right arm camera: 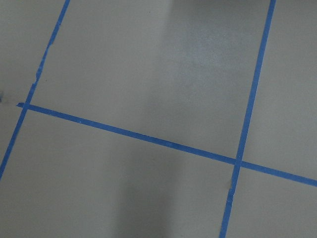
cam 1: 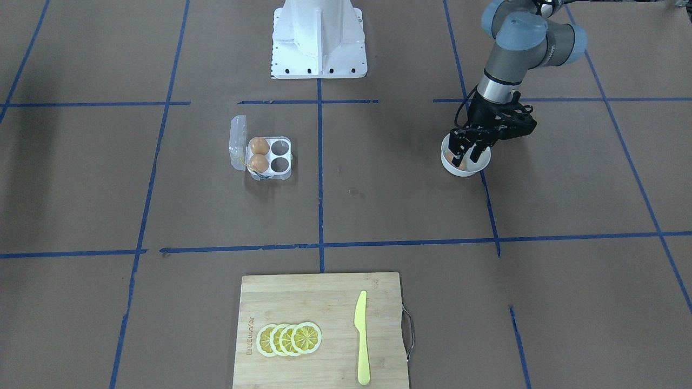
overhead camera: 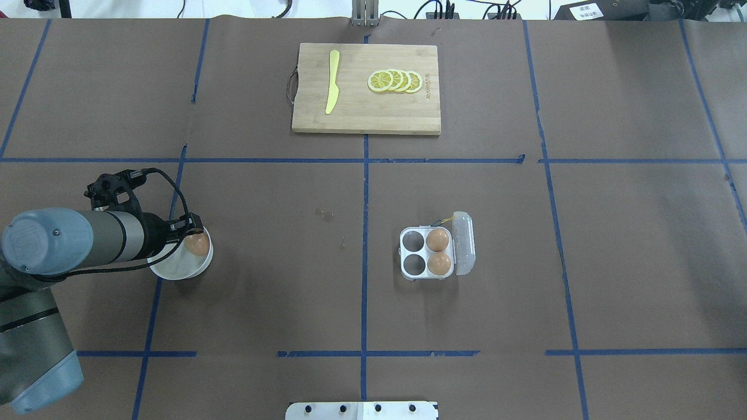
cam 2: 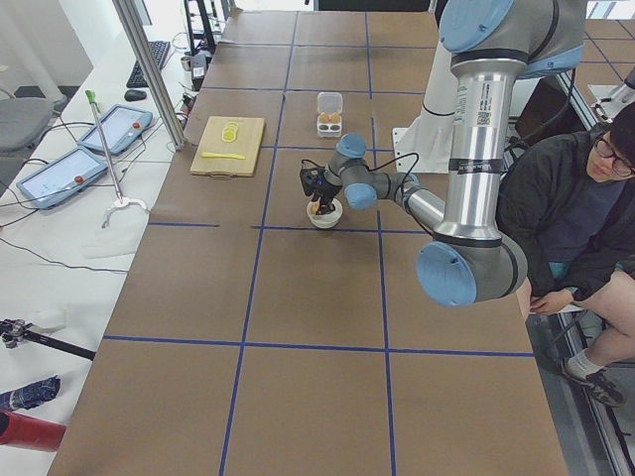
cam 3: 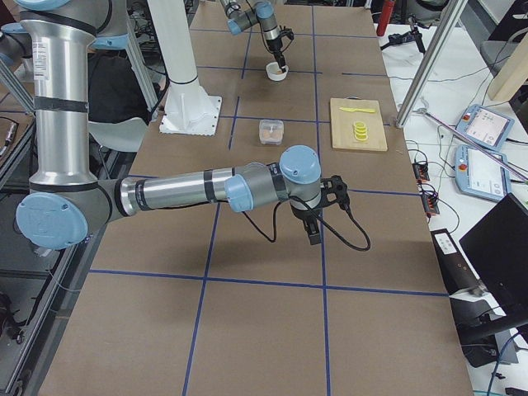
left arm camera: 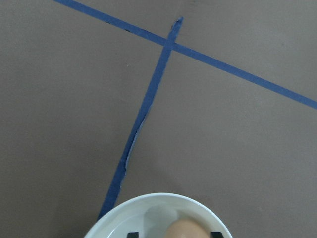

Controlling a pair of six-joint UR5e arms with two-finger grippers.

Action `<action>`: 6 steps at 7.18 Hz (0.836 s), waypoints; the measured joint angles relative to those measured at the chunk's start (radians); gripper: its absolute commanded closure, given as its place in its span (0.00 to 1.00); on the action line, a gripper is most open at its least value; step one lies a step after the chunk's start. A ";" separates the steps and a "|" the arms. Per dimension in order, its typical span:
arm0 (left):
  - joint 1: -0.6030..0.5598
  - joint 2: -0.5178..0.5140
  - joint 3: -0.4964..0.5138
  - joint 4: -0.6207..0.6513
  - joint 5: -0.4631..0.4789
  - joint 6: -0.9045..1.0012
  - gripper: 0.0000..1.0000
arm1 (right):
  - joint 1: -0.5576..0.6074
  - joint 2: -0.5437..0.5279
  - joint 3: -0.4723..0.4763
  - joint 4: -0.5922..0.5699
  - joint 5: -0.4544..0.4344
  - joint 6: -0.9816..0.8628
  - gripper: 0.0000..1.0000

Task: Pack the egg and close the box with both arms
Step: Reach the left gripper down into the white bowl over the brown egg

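Observation:
The egg (overhead camera: 198, 244) lies in a round white bowl (overhead camera: 175, 273) at the table's left. My left gripper (cam 1: 467, 153) reaches down into the bowl, open, with a finger on each side of the egg. The left wrist view shows the egg (left arm camera: 185, 231) between the two black fingertips (left arm camera: 132, 234), with a gap only at the left side. The clear box (overhead camera: 425, 254) stands right of centre with its lid (overhead camera: 464, 243) open. It holds two brown eggs (overhead camera: 437, 240) in the cells next to the lid, and two cells are empty. My right gripper (cam 3: 314, 233) shows only in the exterior right view, so I cannot tell its state.
A wooden cutting board (overhead camera: 366, 111) at the far edge carries a yellow knife (overhead camera: 332, 81) and several lemon slices (overhead camera: 395, 81). The white fixed stand (cam 1: 319, 38) is at the robot's side. A seated person (cam 2: 585, 198) is beside the robot's base.

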 measured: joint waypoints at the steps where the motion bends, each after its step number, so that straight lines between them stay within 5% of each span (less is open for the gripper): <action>1: 0.000 -0.005 0.004 0.008 0.000 0.000 0.39 | 0.000 0.000 0.000 0.000 0.000 0.000 0.00; 6: 0.012 -0.007 0.006 0.021 0.000 0.004 0.39 | 0.000 -0.003 0.003 0.000 0.000 0.001 0.00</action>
